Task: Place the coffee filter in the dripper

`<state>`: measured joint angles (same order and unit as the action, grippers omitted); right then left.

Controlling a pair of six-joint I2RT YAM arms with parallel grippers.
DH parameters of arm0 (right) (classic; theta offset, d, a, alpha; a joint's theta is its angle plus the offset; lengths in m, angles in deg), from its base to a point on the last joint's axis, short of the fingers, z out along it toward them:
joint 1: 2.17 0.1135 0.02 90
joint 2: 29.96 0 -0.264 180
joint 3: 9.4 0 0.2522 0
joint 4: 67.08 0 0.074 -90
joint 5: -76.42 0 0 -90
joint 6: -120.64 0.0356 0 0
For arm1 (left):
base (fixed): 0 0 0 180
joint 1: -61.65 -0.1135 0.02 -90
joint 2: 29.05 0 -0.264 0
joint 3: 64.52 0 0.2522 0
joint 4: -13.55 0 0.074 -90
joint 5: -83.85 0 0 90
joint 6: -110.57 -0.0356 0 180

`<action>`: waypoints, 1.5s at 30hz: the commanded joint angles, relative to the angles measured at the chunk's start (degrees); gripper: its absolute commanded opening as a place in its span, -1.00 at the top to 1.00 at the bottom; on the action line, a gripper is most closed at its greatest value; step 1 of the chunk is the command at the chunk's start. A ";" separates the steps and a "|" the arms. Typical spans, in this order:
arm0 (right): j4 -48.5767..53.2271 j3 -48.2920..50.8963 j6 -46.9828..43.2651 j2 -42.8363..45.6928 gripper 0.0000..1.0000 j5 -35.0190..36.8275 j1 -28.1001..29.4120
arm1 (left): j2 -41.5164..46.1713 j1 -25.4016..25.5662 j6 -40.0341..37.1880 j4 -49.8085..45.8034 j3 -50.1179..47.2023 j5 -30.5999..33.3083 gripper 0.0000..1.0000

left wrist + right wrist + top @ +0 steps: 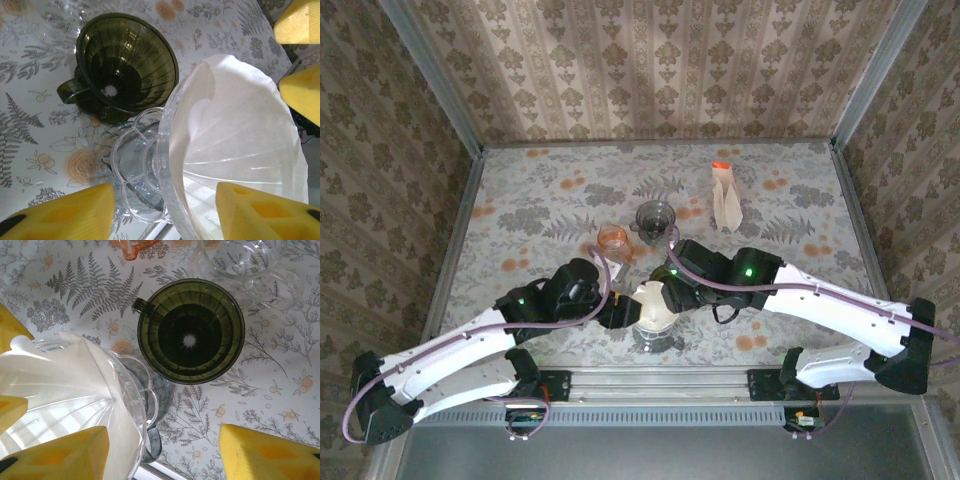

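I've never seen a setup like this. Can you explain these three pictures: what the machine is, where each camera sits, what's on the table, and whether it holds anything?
Two robot arms are bolted at a table's near edge, a left arm and a right arm. The overhead picture comes from a fixed camera above and behind them; the other two from a camera on each wrist, where the yellow blocks are the finger pads. On the flowered table stand a clear dripper lined with a white paper filter, a dark green cup, an orange one and a pale paper pack. Both sets of jaws stand open by the clear dripper, clamping nothing.
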<state>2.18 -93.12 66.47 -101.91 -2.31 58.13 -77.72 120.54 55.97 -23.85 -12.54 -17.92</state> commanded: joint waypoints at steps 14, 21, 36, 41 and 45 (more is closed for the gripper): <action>-0.35 1.69 -0.37 8.90 -0.37 5.04 0.44 | 3.80 -0.34 0.23 -0.76 1.36 1.05 -0.43; -3.81 8.40 0.04 15.43 -0.37 5.78 0.44 | 7.86 -0.37 -1.02 -3.20 4.28 4.26 -0.74; -18.08 33.50 7.17 28.58 -0.27 -3.18 0.59 | 18.70 -1.42 4.21 -9.96 0.05 19.70 -1.00; -26.54 40.05 8.99 25.58 -0.16 -8.19 0.62 | 21.86 -4.07 8.28 -11.28 -3.52 19.83 -0.99; -30.07 42.52 10.14 22.25 -0.04 -7.54 0.25 | 24.00 -6.39 10.27 -12.64 -4.82 18.57 -0.97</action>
<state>-22.34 -51.78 74.74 -78.48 -8.34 58.39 -55.36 115.32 63.09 -34.80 -16.87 0.33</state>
